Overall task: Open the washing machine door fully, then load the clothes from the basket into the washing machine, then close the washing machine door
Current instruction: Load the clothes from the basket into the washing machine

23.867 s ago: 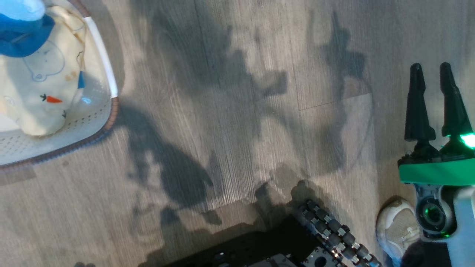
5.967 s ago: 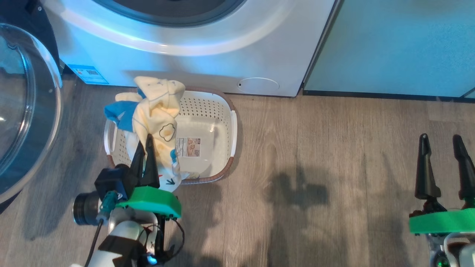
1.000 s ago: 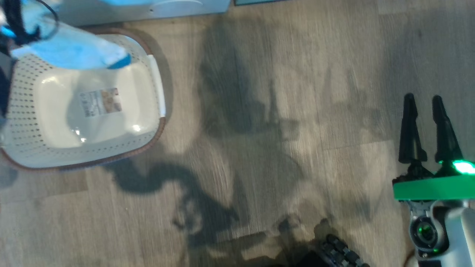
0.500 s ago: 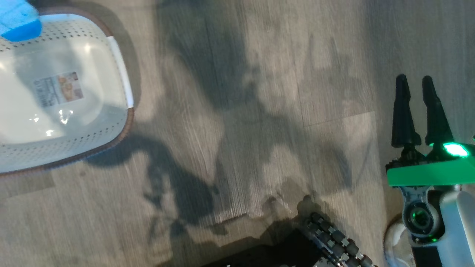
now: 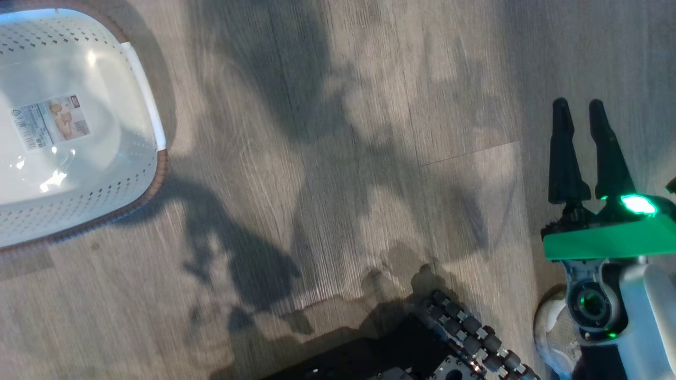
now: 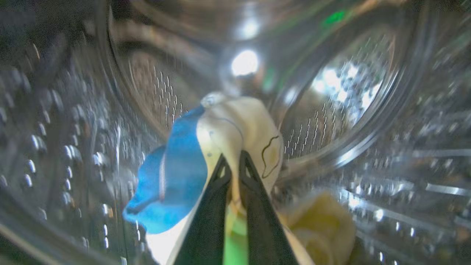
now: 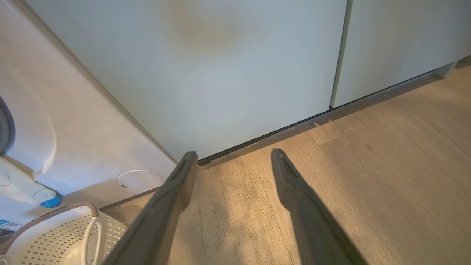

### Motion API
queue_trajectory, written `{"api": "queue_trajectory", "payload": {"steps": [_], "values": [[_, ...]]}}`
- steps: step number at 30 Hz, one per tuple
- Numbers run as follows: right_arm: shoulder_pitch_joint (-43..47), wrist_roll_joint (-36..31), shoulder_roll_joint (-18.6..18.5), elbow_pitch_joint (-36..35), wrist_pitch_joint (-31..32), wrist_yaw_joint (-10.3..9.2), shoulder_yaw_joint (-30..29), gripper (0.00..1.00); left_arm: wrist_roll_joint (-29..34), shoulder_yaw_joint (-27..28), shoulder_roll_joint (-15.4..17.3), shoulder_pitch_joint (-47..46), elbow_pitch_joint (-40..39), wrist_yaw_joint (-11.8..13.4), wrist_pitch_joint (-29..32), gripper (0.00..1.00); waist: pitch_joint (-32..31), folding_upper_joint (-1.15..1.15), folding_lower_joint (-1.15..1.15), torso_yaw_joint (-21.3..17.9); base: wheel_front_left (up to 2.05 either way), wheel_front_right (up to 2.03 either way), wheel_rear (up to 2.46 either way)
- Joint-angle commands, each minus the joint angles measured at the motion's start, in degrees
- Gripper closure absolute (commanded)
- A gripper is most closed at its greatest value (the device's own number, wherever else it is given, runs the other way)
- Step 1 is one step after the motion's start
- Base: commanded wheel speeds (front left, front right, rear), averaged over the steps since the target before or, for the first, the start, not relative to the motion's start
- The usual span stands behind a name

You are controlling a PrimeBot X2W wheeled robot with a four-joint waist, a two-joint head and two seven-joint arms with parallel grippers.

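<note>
Well, my left gripper (image 6: 232, 158) is pinched tight on the clothes (image 6: 239, 125) deep inside the washing machine (image 6: 349, 92); my right gripper (image 5: 578, 104) gapes idle at three o'clock. If fabric clings at release, I'd drag it back out.

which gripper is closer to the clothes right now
Left. The left gripper is clamped on the clothes inside the washing machine drum; the right gripper hangs open over the floor, outside the machine.
</note>
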Motion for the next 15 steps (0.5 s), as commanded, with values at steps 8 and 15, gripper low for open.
{"api": "queue_trajectory", "payload": {"steps": [8,15], "values": [[0.1,0.22,-0.67,-0.92,-0.54,0.25,0.53,0.0,-1.59,1.11,0.7,-0.74,2.24,0.33,0.39,0.0,0.1,0.0,0.0,0.54,0.0,0.0,0.0],[-0.08,-0.28,-0.67,-0.93,-0.54,0.25,-0.16,0.0,-4.27,2.01,-1.59,1.73,2.53,0.91,-0.4,0.0,-0.36,0.0,0.0,2.28,0.0,0.0,0.0]]}}
